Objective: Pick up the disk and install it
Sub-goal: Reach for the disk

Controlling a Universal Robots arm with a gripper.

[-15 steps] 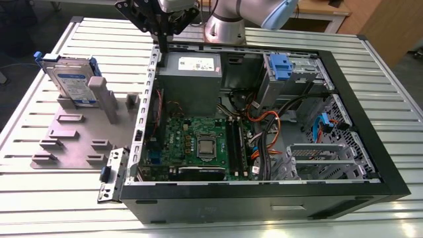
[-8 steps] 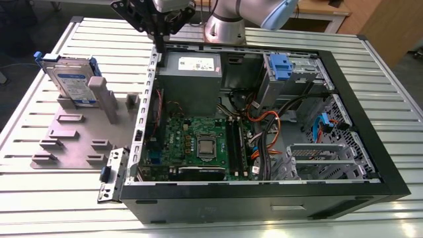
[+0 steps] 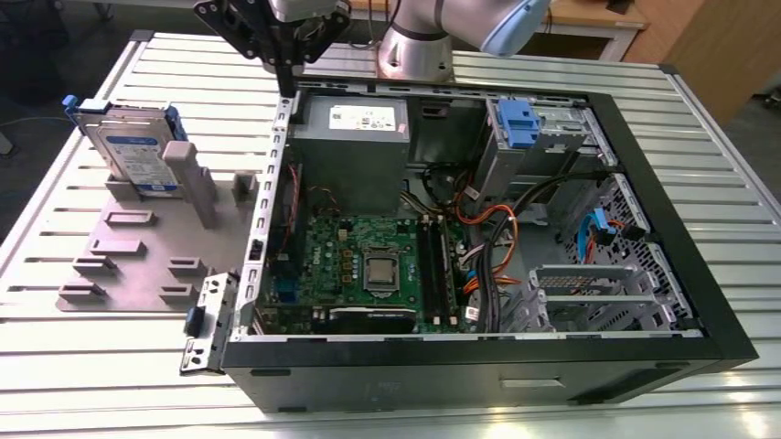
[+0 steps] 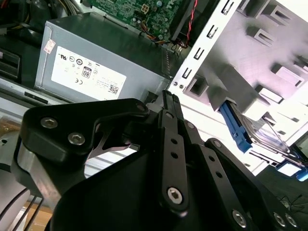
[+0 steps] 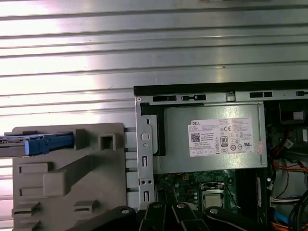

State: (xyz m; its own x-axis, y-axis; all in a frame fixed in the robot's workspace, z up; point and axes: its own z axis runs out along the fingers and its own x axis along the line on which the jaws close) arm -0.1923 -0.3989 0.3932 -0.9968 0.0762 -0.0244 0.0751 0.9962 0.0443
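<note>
The disk [image 3: 134, 151] stands on edge in a slot of the grey holder plate [image 3: 134, 247] at the exterior view's left, its white-and-blue label facing out and blue rails at its ends. Its blue rail and silver body [image 4: 262, 132] and its blue end [image 5: 43, 143] appear in both wrist views. My gripper [image 3: 287, 84] hangs above the back corner of the open computer case [image 3: 683, 265], to the right of the disk and well apart from it. The black fingers [image 4: 166, 98] come together at the tip, shut, with nothing between them.
Inside the case lie a grey power supply box [image 3: 351, 137], a green motherboard [image 3: 366, 256], bundled cables [image 3: 488, 247], a blue clip on a silver cage [image 3: 518, 123] and a metal drive bay [image 3: 598, 297]. The case and holder rest on a ribbed metal table [image 3: 98, 366].
</note>
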